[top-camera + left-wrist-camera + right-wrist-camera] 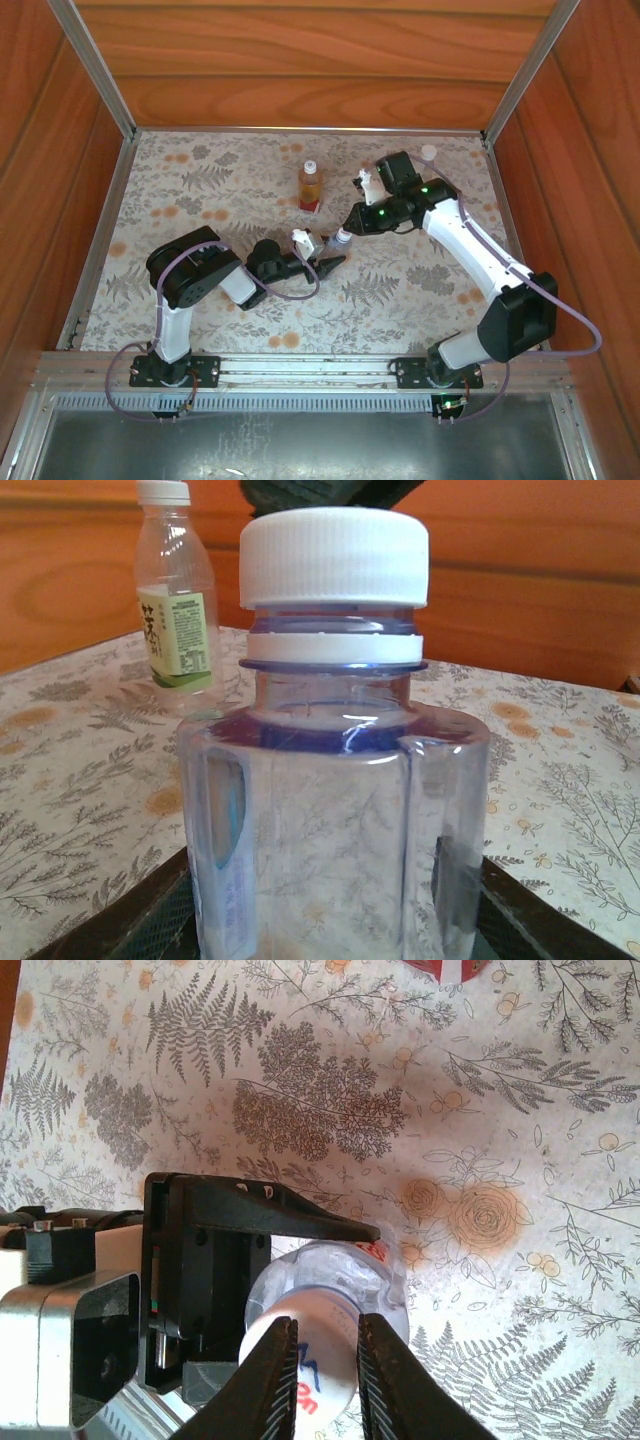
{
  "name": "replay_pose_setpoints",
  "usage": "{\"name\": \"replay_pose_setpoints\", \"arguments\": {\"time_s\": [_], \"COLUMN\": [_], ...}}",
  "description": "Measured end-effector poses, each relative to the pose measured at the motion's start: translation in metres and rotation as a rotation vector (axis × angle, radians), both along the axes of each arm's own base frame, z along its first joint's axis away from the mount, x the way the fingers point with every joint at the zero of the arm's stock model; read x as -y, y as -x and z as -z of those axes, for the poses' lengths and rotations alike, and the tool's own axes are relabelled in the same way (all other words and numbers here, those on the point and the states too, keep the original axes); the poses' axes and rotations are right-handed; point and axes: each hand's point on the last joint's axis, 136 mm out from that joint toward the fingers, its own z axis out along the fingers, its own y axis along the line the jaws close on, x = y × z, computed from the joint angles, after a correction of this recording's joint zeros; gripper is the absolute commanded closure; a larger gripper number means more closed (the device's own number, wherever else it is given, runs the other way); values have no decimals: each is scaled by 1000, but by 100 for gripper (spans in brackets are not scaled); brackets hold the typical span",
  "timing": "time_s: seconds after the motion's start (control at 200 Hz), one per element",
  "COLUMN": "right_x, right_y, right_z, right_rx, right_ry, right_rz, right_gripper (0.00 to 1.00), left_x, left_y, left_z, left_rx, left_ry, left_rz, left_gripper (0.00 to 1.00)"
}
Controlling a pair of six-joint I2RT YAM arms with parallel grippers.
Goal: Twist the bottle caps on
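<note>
Cap (333, 558) sat on bottle (330, 810) neck, bottle axis upright. Right gripper (327, 1322) was directly above bottle, pinched shut on cap sides, fingers along axis. Left gripper (335, 255) clamped bottle body, part closed. Twist probably right arm's job.

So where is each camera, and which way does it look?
Top external: high behind the arms, looking down on the table; both arms show, bases nearest.
Left wrist: on the left arm, looking across the table at the plain bottle; its fingers at the bottom corners.
Right wrist: on the right arm, looking down at the white cap; its fingers in front.
Shared: both wrist views show that bottle and cap.
</note>
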Motion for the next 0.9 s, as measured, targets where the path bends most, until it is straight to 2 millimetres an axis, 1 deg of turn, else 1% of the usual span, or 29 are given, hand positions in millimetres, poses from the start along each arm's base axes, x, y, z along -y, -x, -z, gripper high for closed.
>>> {"name": "replay_pose_setpoints", "arguments": {"time_s": [0.28, 0.395, 0.485, 0.535, 0.67, 0.74, 0.9], "right_x": [4, 3, 3, 4, 8, 10, 5], "right_y": [4, 14, 21, 21, 14, 7, -10], "right_z": [1, 0, -3, -6, -9, -6, -1], "right_rx": [-9, -26, -34, -28, -20, -24, -40], "right_ry": [-30, -58, -79, -85, -94, -91, -95], "right_rz": [21, 16, 13, 16, 42, 56, 58], "right_gripper": [83, 83, 81, 77, 68, 67, 78], "left_x": [0, 1, 3, 3, 4, 4, 4], "left_y": [-3, -5, -7, -7, -7, -7, -7], "left_z": [0, 1, 1, 1, 1, 1, 1], "left_rx": [-17, -26, -30, -30, -30, -30, -30], "left_ry": [7, 11, 12, 12, 12, 12, 12], "left_rz": [-12, -19, -18, -17, -17, -17, -16], "left_gripper": [44, 43, 43, 43, 43, 43, 43]}}
